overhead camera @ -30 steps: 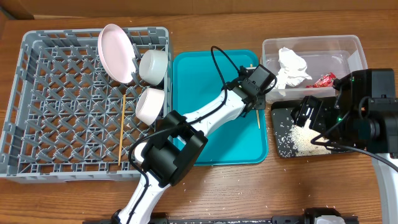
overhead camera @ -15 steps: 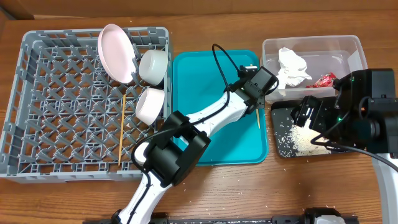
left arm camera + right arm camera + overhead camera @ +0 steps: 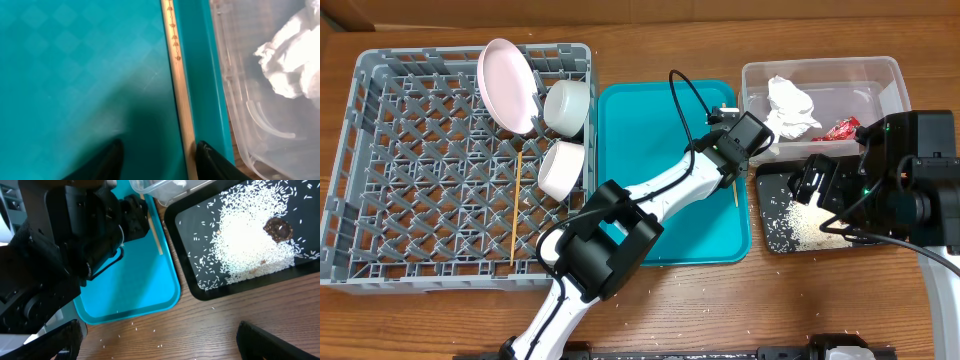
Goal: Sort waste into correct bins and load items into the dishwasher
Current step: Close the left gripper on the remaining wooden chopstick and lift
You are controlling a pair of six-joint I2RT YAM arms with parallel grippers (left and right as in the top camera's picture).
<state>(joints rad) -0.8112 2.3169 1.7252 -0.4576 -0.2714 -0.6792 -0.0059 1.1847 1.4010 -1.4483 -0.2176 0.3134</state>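
A wooden chopstick lies along the right rim of the teal tray. My left gripper hangs low over it, open, with the stick inside the gap against the right finger. From overhead the left gripper sits at the tray's right edge beside the clear tub, which holds the white napkin and red wrapper. My right gripper is open over the black tray with rice and a brown scrap.
The grey dish rack at the left holds a pink plate, two white bowls and another chopstick. Loose rice grains dot the wood in front of the teal tray.
My left gripper has shifted a little to the right, closer to the tray's right rim and the clear tub. The right arm has not moved.
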